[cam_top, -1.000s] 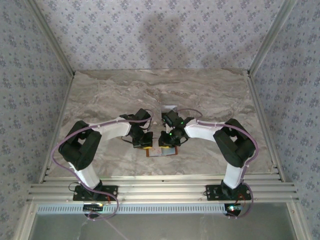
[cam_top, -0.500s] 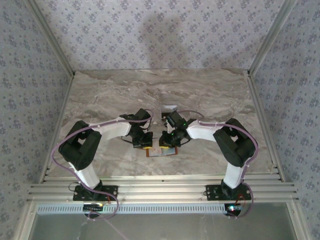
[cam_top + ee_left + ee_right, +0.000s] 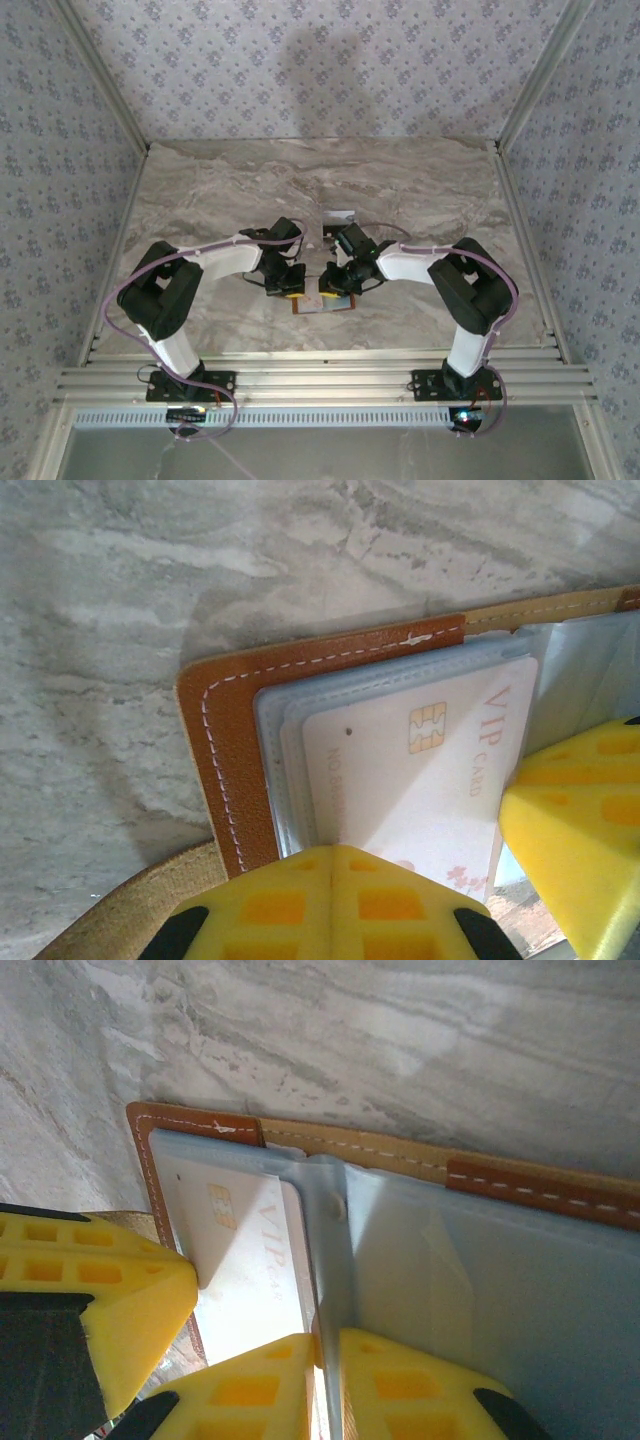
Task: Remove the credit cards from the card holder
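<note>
Marble-patterned grey tabletop (image 3: 200,560) carries the small brown leather-look bifold card holder (image 3: 228,750), which lies open and flat between the two arms. From above it shows as a brown patch (image 3: 340,304) under both wrists.

In its left half, a pale silvery-white plastic card (image 3: 400,780) printed "VIP CARD", with a gold chip, sits inside stacked clear grey-blue pockets and has not been pulled free.

The left gripper (image 3: 333,865) is clenched, its two yellow fingers pressed together with no gap. Its tips are down on the lower edge of that card and the pockets. Whether anything is pinched between them cannot be told.

The right gripper (image 3: 325,1350) is clamped on a thin translucent grey-blue plastic sleeve leaf (image 3: 325,1240). This leaf stands upright along the holder's fold and runs down between the yellow pads. To the right of the leaf, another grey-blue panel (image 3: 480,1290) lies flat over the holder's right half.

The two grippers are just beside each other, and one yellow finger of each shows in the other's wrist view.
</note>
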Robot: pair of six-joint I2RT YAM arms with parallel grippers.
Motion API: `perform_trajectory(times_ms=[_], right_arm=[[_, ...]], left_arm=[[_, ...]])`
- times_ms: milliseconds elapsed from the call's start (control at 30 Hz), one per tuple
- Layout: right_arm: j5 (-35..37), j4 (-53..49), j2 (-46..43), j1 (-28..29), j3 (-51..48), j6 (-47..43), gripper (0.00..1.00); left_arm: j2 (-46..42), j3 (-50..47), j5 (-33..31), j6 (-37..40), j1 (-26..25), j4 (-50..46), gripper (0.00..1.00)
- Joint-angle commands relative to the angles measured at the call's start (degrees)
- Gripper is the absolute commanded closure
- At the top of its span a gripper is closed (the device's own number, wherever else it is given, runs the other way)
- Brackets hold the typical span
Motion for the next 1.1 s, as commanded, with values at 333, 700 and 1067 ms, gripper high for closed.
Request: perform_trajectory(times_ms=[333,700,1067], right_arm=[[-3.4,5.9,-2.3,-0.2,-3.3,2.8,0.83],[-5.3,9.8,-2.8,-0.3,-4.7,4.2,0.81],[-6.8,11.7,-3.4,-0.4,-5.3,5.2,0.82]], left_arm=[[0.1,-0.1,-1.4,0.1,-0.1,-3.3,0.94],[0.1,-0.2,-1.3,0.0,-0.1,-3.1,0.94],[0.2,-0.2,-1.3,0.0,-0.2,-3.2,0.94]])
